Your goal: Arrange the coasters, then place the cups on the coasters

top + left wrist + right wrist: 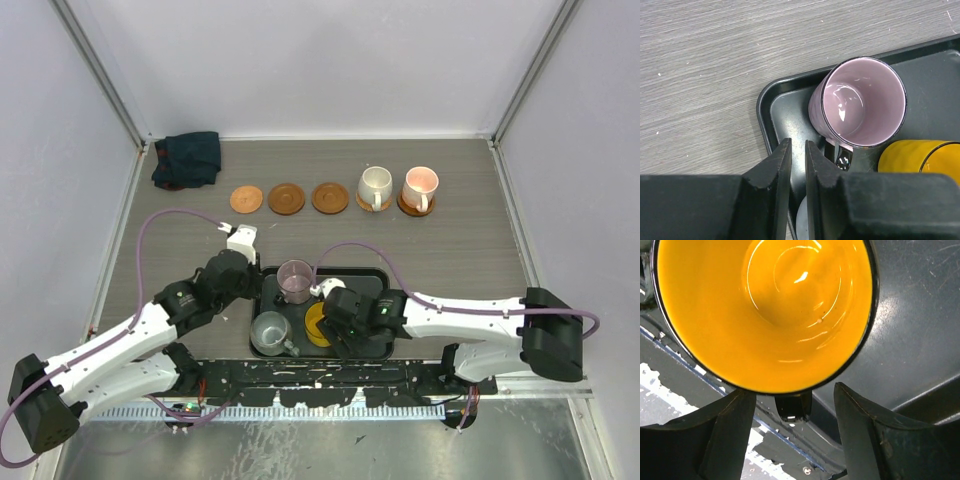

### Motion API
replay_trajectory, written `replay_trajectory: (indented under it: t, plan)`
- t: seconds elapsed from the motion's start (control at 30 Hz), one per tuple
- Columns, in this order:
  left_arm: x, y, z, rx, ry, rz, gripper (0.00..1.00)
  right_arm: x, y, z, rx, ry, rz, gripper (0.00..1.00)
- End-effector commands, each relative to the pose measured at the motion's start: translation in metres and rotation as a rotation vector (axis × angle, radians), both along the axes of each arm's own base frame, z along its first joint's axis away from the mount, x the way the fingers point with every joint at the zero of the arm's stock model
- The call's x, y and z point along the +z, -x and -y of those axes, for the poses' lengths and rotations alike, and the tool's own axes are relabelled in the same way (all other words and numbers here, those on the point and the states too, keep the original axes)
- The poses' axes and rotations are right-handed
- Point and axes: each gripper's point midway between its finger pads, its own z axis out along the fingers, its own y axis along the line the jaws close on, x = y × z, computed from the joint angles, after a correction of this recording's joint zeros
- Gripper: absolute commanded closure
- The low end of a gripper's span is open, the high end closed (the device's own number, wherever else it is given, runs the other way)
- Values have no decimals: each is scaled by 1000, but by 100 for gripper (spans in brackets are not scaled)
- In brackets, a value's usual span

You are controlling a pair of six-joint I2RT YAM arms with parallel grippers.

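Showed, from above, five round brown coasters (286, 198) set in one row across the far side of the bench (450, 260); judged the arranging of the coasters done. Found two cups already seated: the cream-white cup (376, 184) on the fourth coaster (364, 205) from the left, the pale pink cup (420, 184) on the fifth coaster (412, 212). Left the first three coasters bare.

Held the other three cups in the black tray (762, 102) near the arm bases: the translucent purple cup (862, 100), the grey-green cup (270, 332) and the bright yellow cup (765, 305).

Had the right fingers (860, 430) spread wide either side of the yellow handle (792, 407), not touching it. Had the left fingers (772, 170) drawn almost together just beside the purple handle (840, 156), with only a slit between them; could not tell whether anything was pinched there.

Judged two cup placements complete and three outstanding, with the yellow cup likely next.
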Motion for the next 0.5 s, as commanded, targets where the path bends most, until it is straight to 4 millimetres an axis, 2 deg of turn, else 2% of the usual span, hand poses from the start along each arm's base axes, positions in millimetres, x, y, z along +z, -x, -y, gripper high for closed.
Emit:
replay_trajectory:
  t: [0.0, 0.1, 0.2, 0.47]
  plan:
    - [7, -5, -2, 30, 19, 36, 83, 8, -13, -20, 16, -58, 68, 33]
    - [6, -5, -2, 32, 19, 37, 83, 5, -15, -22, 19, -54, 74, 35]
    - [4, -5, -3, 34, 15, 36, 84, 3, -16, -23, 23, -52, 78, 41]
    - [2, -5, -3, 42, 22, 35, 83, -5, -19, -25, 39, -26, 87, 66]
